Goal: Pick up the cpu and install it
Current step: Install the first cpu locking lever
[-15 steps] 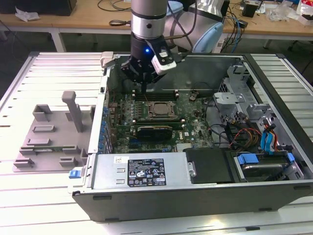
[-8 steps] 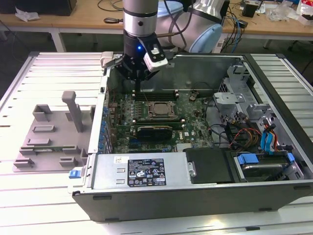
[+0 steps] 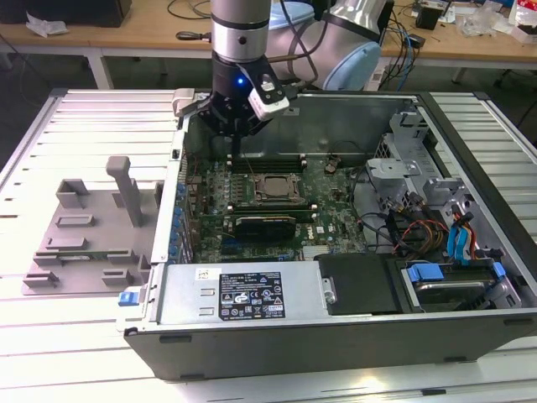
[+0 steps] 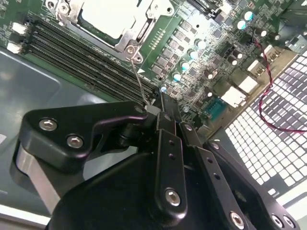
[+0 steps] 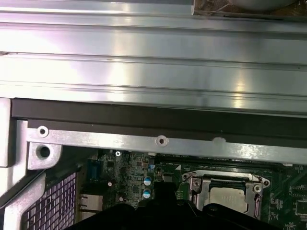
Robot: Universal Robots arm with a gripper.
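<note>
Hovering over the open case (image 3: 470,336) at upper centre of the exterior view, the end effector (image 3: 237,138) has its fingers (image 4: 165,139) pressed together, with the end of the socket's thin metal lever visible at their tips. Below it the cpu (image 4: 109,18) sits in its metal-framed socket (image 3: 270,190) on the green board (image 3: 336,210), its silvery top showing in both wrist views (image 5: 229,199). At left, a grey tray (image 3: 88,243) rests on the tabletop (image 3: 50,336).
</note>
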